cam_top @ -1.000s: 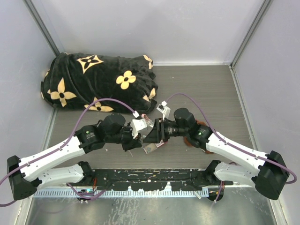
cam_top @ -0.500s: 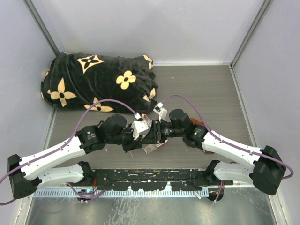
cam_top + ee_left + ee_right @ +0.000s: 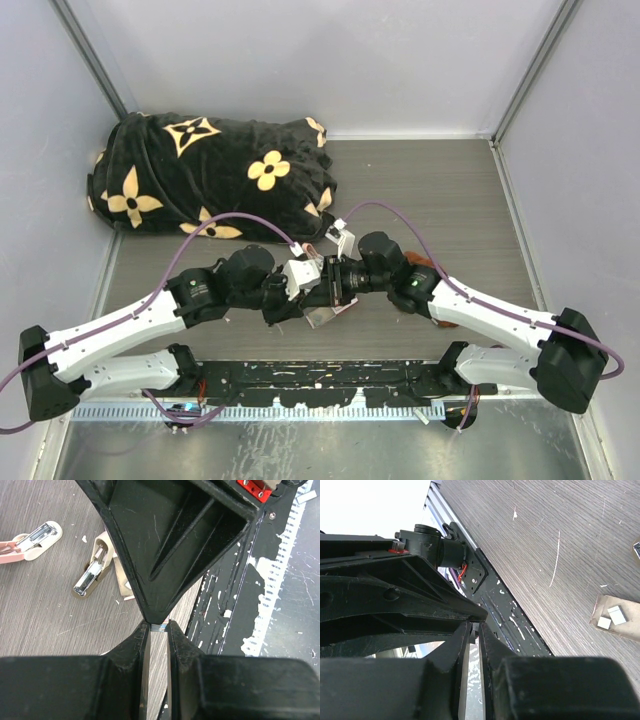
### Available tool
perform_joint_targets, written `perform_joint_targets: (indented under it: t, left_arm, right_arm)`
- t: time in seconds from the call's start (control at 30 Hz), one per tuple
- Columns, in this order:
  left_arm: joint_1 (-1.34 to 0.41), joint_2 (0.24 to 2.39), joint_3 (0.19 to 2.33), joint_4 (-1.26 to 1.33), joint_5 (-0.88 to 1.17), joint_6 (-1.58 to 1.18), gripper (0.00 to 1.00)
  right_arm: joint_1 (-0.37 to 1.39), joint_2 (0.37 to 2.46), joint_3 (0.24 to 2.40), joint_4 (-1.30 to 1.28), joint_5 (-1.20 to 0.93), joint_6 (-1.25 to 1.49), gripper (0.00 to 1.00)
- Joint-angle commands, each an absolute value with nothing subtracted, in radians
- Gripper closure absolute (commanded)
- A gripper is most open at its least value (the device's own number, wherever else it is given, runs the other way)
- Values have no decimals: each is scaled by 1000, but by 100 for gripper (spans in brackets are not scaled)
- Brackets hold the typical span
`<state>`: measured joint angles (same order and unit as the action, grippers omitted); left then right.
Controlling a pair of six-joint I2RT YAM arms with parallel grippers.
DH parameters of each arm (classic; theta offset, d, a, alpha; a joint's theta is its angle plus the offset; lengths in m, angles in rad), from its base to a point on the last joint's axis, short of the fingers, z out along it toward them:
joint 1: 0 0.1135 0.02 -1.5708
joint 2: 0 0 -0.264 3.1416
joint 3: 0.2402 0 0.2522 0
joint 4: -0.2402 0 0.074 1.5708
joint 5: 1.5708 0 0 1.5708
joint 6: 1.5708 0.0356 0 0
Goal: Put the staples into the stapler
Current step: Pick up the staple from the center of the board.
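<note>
**Handover closing at the fingertips**

Over the last second the right end effector (image 3: 474,629) has slid in against the left one and drawn its fingers from a clear gap down to a thin slit. It now meets the left end effector (image 3: 158,632) tip to tip. There the left fingers pinch a short silvery strip of staples (image 3: 159,627), held up off the worktop (image 3: 60,615). The right looks to be nipping the same strip, so both share it. The stapler (image 3: 31,539) lies well apart on the worktop, untouched. Loading has not begun, and the left probably has to let go first.
</note>
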<state>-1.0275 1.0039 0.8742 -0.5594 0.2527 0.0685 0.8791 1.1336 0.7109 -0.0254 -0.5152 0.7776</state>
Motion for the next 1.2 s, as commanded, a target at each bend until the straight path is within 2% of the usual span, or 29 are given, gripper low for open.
perform_joint_targets:
  t: [0.0, 0.1, 0.23, 0.37, 0.47, 0.6, 0.83, 0.93, 1.03, 1.17]
  left_arm:
    - [-1033, 1006, 912, -558, 225, 75, 100]
    - [-1033, 1008, 913, -557, 218, 73, 100]
    - [-1033, 1005, 914, -558, 209, 71, 87]
    - [-1034, 997, 910, -558, 198, 68, 57]
    - [-1034, 986, 909, -562, 192, 67, 39]
    - [-1033, 959, 907, -556, 184, 52, 36]
    - [-974, 880, 899, -517, 36, -125, 14]
    - [-836, 881, 832, -430, 88, -272, 13]
    - [-702, 912, 728, -213, 211, -429, 13]
    - [-673, 1023, 691, -33, 264, -504, 13]
  right_arm:
    - [890, 1137, 759, 7, -517, 784, 85]
    - [890, 1133, 758, 0, -504, 789, 87]
    - [890, 1129, 756, 0, -481, 801, 90]
    - [890, 1124, 750, 4, -454, 812, 92]
    - [889, 1114, 740, 5, -422, 820, 94]
    - [888, 1107, 728, 19, -388, 833, 97]
    - [873, 1072, 693, 31, -312, 844, 99]
    - [854, 1061, 674, 28, -276, 837, 99]
    - [833, 1060, 660, 24, -235, 828, 99]
    - [805, 1053, 648, 24, -182, 815, 100]
